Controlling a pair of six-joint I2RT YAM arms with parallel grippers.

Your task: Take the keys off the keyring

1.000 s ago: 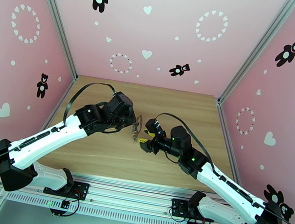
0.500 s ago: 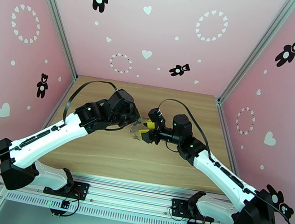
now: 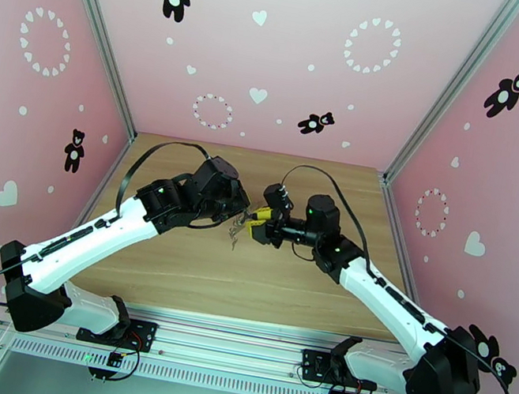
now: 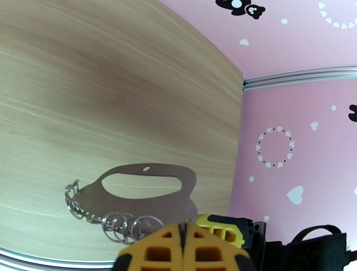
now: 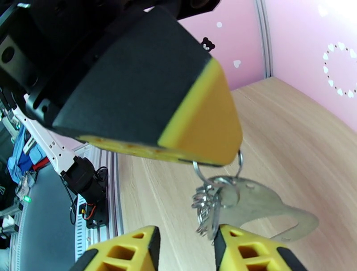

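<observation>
While the left hand (image 3: pixel 241 215) is pinched shut on the top loop of the keyring (image 5: pixel 209 196), the bunch hangs in the air above the worktop (image 3: pixel 190 270), near its middle and between the two arms. Nothing looks to have come off yet. The coiled rings and a flat metal tag (image 5: pixel 263 209) with an oval slot all dangle together, and I cannot tell whether there are any separate keys among them. The right hand (image 5: pixel 187 247) sits just below, its fingers partly apart on either side of the lowest rings, not clamped on them. By my judgement, all of the removal is left to do. The tag hangs touching the rings and the left hand's broad tip crowds the approach, while the pink walls stand well apart.
</observation>
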